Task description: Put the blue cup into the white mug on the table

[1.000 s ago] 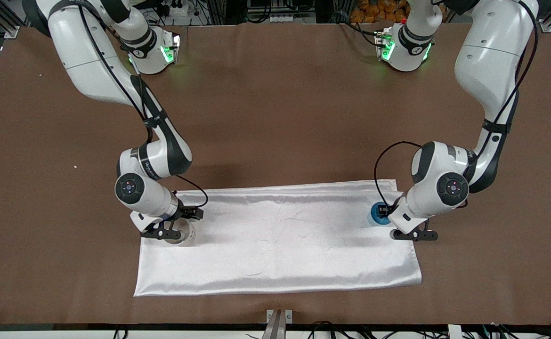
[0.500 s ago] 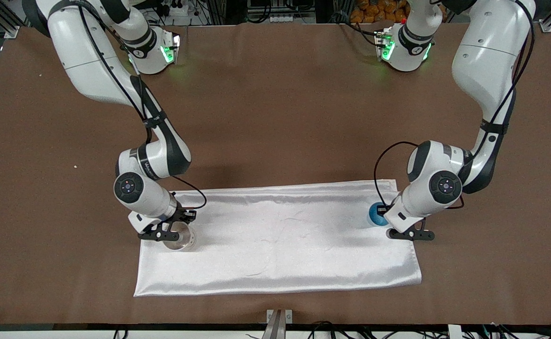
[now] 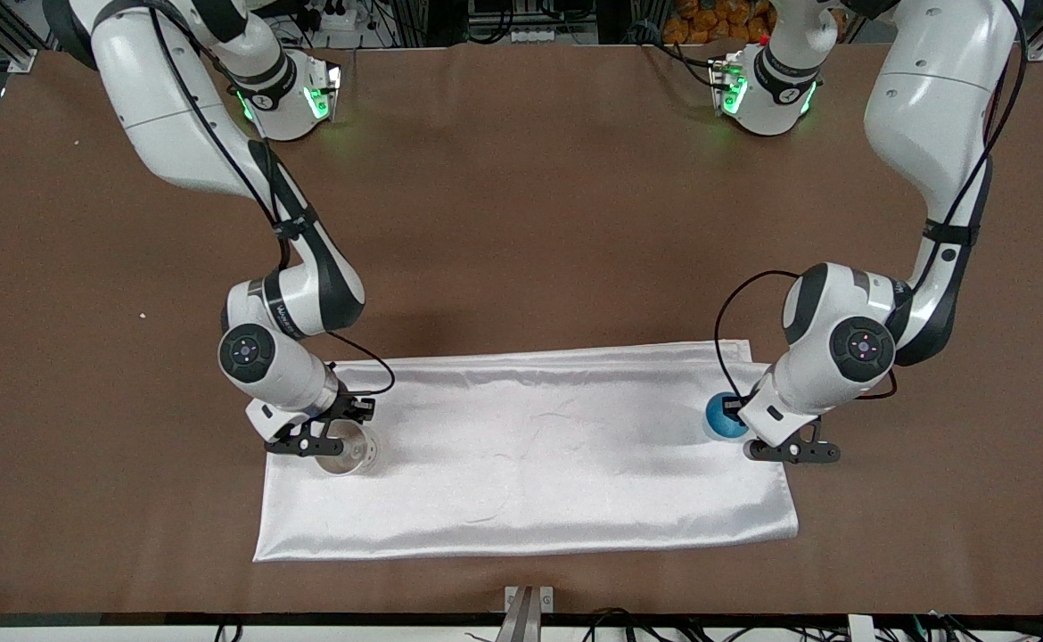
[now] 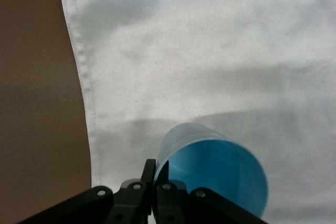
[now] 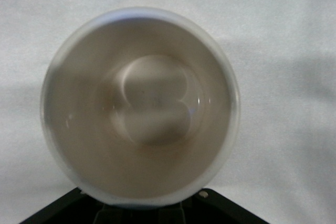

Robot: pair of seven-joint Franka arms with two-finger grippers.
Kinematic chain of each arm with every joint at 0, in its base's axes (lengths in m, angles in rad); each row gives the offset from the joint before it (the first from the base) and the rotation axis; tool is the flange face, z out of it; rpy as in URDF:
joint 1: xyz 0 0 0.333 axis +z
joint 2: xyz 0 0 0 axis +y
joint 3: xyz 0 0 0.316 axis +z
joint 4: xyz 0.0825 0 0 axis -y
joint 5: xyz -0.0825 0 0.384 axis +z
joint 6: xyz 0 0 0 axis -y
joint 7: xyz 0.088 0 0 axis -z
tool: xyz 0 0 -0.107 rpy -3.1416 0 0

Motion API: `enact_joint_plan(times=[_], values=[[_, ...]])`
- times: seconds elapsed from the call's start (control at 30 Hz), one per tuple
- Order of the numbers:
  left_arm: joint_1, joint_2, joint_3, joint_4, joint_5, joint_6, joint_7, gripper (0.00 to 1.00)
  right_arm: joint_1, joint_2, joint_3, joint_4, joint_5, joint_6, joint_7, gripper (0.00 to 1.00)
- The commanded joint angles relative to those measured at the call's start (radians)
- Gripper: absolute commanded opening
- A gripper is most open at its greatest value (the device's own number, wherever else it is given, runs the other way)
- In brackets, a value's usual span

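The blue cup (image 3: 723,416) is at the white cloth's edge toward the left arm's end. My left gripper (image 3: 739,419) is shut on its rim, one finger inside and one outside. In the left wrist view the cup (image 4: 212,169) tilts over the cloth, pinched at my gripper (image 4: 156,176). The white mug (image 3: 349,450) is over the cloth's other end, at my right gripper (image 3: 332,437), which holds it at its side. In the right wrist view the mug (image 5: 140,103) shows its empty beige inside and hides the fingers.
The shiny white cloth (image 3: 530,464) lies spread on the brown table (image 3: 521,223), near the front camera's edge. Both arm bases stand along the table's edge farthest from that camera. A small metal bracket (image 3: 529,599) sits at the nearest table edge.
My left gripper rose slightly and closed on the blue cup. My right gripper and the mug shifted a little toward the cloth's middle.
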Motion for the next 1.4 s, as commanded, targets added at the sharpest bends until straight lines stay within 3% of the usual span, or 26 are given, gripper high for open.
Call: enact_joint_plan(times=[0.0, 0.37, 0.73, 1.07, 1.37], values=[[0.006, -0.073, 0.003, -0.016, 0.044, -0.024, -0.02, 0.0, 0.05, -0.059, 0.001, -0.023, -0.029, -0.028, -0.011, 0.0], [0.006, -0.172, -0.001, -0.016, 0.056, -0.113, -0.017, 0.0, 0.141, -0.227, 0.001, -0.225, -0.035, 0.004, -0.033, 0.0], [0.0, -0.283, -0.009, -0.013, 0.056, -0.232, -0.014, 0.0, 0.268, -0.356, 0.001, -0.481, -0.034, 0.14, 0.182, 0.0], [-0.005, -0.31, -0.055, 0.02, 0.044, -0.32, -0.031, 0.0, 0.414, -0.375, 0.001, -0.512, -0.034, 0.176, 0.453, 0.0], [-0.006, -0.333, -0.064, 0.02, 0.038, -0.343, -0.047, 0.0, 0.477, -0.384, 0.001, -0.58, -0.035, 0.288, 0.519, 0.0]])
